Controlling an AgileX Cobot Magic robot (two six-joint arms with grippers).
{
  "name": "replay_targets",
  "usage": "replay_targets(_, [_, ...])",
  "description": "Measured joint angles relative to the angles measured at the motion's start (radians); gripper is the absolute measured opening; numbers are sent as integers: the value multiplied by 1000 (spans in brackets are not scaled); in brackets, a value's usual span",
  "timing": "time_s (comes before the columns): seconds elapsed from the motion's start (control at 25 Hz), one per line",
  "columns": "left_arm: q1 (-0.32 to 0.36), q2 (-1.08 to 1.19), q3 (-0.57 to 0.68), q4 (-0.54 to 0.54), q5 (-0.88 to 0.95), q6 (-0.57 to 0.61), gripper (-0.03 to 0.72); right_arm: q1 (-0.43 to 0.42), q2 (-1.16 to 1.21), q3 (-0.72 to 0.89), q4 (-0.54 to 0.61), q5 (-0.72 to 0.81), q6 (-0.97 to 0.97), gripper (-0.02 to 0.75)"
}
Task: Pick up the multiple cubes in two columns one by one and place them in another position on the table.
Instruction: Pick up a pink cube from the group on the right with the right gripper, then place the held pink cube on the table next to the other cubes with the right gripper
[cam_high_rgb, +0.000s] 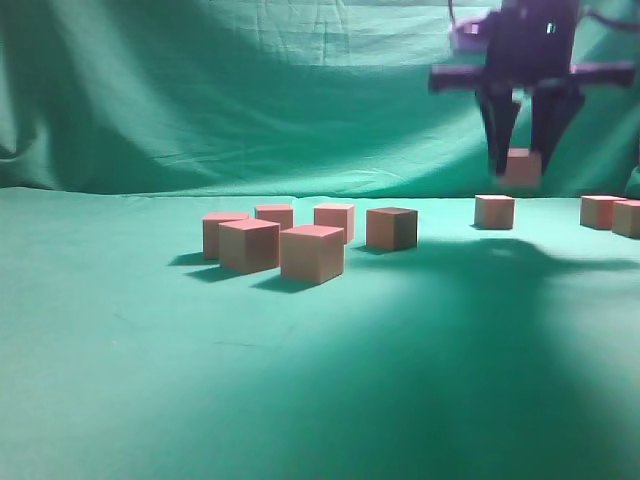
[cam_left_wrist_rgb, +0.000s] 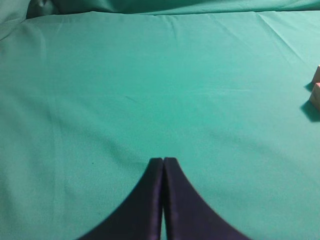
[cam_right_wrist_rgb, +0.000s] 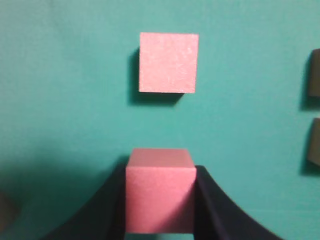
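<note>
Gripping cube (cam_right_wrist_rgb: 159, 190) | right tool (cam_high_rgb: 522, 165) | above table (cam_high_rgb: 150, 380)

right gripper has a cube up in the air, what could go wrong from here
1. The right gripper holds the lifted cube only by its fingertips, clear of the table; a fast swing might let it slip or twist.
2. Another cube sits almost directly below; a drop, or a descent here, could knock it.
3. The placed group is tightly packed, so setting down close beside it could nudge those cubes.
</note>
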Motion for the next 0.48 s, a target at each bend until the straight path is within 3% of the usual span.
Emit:
replay_targets(0.24, [0,0,0,0,0,0,0,50,-199,0,0,84,-68,259])
replay_targets(0.48, [0,0,0,0,0,0,0,160,-355,7,4,169,-117,259])
